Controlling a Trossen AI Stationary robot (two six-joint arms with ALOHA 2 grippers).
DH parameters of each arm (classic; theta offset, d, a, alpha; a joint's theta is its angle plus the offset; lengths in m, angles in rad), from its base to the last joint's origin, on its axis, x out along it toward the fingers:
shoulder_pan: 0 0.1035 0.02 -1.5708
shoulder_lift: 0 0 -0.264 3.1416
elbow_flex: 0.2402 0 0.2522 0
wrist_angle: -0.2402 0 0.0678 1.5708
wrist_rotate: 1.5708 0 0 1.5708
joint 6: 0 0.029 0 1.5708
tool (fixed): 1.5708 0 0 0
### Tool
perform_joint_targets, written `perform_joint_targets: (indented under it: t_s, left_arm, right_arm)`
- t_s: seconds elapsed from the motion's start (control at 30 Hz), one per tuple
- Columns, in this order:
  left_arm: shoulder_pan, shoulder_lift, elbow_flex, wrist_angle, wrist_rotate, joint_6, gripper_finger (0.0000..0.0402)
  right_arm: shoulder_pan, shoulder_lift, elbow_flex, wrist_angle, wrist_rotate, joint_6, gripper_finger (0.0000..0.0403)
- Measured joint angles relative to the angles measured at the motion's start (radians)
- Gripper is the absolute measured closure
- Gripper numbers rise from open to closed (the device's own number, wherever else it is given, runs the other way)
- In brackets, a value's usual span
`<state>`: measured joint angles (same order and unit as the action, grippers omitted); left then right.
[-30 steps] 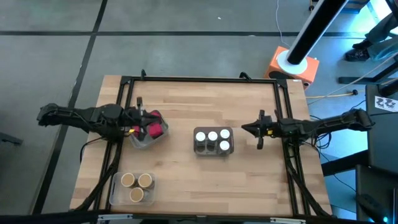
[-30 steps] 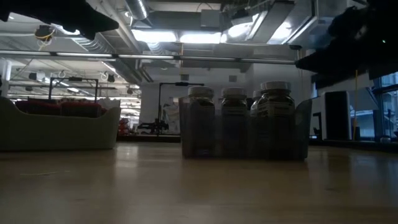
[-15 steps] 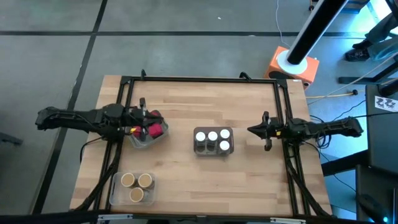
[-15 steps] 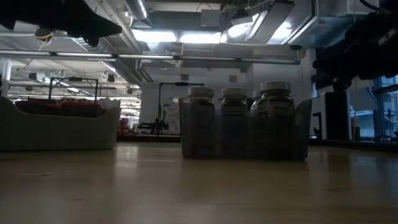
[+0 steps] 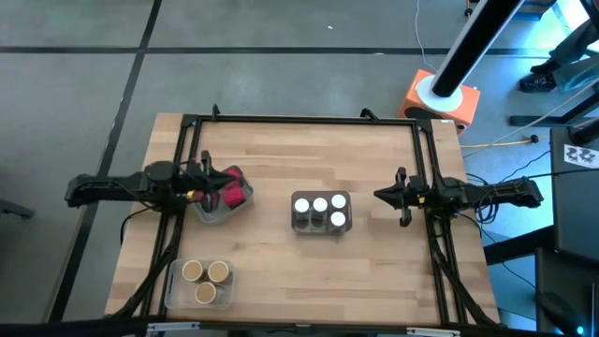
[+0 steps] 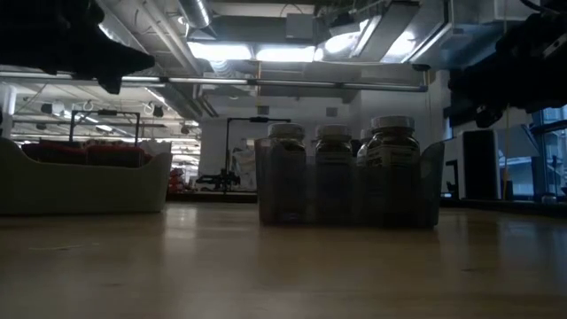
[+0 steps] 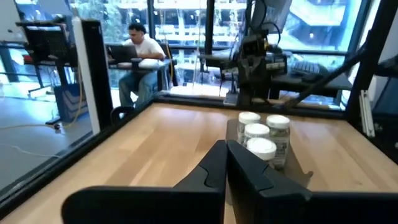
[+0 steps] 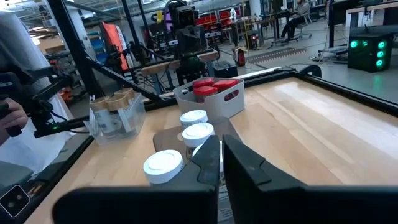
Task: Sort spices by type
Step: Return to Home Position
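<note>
Four white-lidded jars (image 5: 320,204) stand in a clear tray at the table's middle, also seen in the low view (image 6: 341,173) and both wrist views (image 7: 261,134) (image 8: 186,134). Red packets (image 5: 231,190) lie in a clear tray at the left (image 8: 214,86). Three tan-lidded jars (image 5: 206,279) stand in a tray near the table's near-left corner (image 8: 118,99). My left gripper (image 5: 213,180) is shut (image 7: 225,163) and hovers at the left side of the red packets' tray. My right gripper (image 5: 379,196) is shut (image 8: 219,155), to the right of the white-lidded jars, holding nothing.
A black frame (image 5: 299,120) runs along the table's far, left and right sides. Bare wood (image 5: 309,281) lies between the trays. An orange base with a dark pole (image 5: 440,98) stands beyond the far-right corner. A person (image 7: 140,50) sits in the room behind.
My left gripper has come down a little, still at the left side of the red packets' tray. My right gripper has pulled back a little toward the right edge, away from the white-lidded jars. The jars, packets and trays have stayed in place.
</note>
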<state>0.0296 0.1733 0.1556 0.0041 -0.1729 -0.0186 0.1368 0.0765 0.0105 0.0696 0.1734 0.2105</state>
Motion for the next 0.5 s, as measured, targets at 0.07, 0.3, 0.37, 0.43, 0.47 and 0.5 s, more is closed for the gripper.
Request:
perform_joint_targets:
  t_s: [0.07,0.3,0.37,0.43,0.47,0.5]
  left_arm:
    - [0.0,-0.052,-0.011,-0.009,-0.005,-0.003,0.0399]
    - [0.0,-0.173,-0.133,0.028,-0.006,-0.05,0.04]
    - [0.0,-0.169,-0.146,0.034,-0.006,-0.056,0.0401]
    - [0.0,-0.166,-0.146,0.037,-0.007,-0.047,0.04]
    - [0.0,-0.167,-0.146,0.039,-0.008,-0.04,0.04]
    - [0.0,-0.167,-0.146,0.037,-0.01,-0.035,0.0399]
  right_arm:
    - [0.0,0.0,0.0,0.0,0.0,0.0,0.0382]
    - [0.0,0.0,-0.001,0.0,0.0,0.001,0.0382]
    - [0.0,0.0,-0.001,-0.004,0.0,0.001,0.0381]
    - [0.0,0.001,-0.002,-0.012,0.001,0.002,0.0381]
    - [0.0,0.001,-0.002,-0.014,0.001,0.002,0.0381]
    - [0.0,0.001,-0.002,-0.014,0.001,0.002,0.0381]
